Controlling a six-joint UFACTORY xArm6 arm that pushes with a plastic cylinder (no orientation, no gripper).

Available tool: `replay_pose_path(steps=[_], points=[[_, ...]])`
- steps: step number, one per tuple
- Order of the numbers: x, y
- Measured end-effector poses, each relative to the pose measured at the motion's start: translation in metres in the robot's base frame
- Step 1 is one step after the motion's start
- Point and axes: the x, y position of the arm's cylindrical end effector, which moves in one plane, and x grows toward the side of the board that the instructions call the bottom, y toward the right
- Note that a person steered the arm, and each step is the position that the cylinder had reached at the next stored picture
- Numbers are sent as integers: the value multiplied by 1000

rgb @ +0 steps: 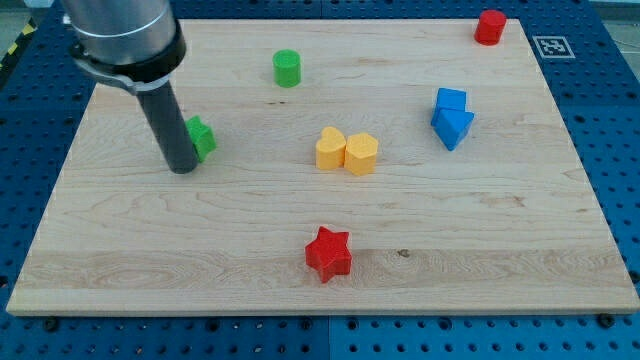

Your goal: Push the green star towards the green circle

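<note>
The green star (202, 137) lies at the view's left on the wooden board (320, 260), partly hidden behind my rod. My tip (182, 168) rests on the board just left of and below the star, touching or almost touching it. The green circle (287, 68), a short cylinder, stands up and to the right of the star, near the view's top.
Two yellow blocks (347, 151) sit side by side mid-board. Two blue blocks (452, 117) sit together at the right. A red star (328, 253) lies near the bottom centre. A red block (490, 26) stands at the top right corner.
</note>
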Motion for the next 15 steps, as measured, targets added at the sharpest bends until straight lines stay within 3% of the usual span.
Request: replay_pose_path(steps=[7,10,13,15], points=[[-89,-2],[-94,-21],[-102,14],[-117,-51]])
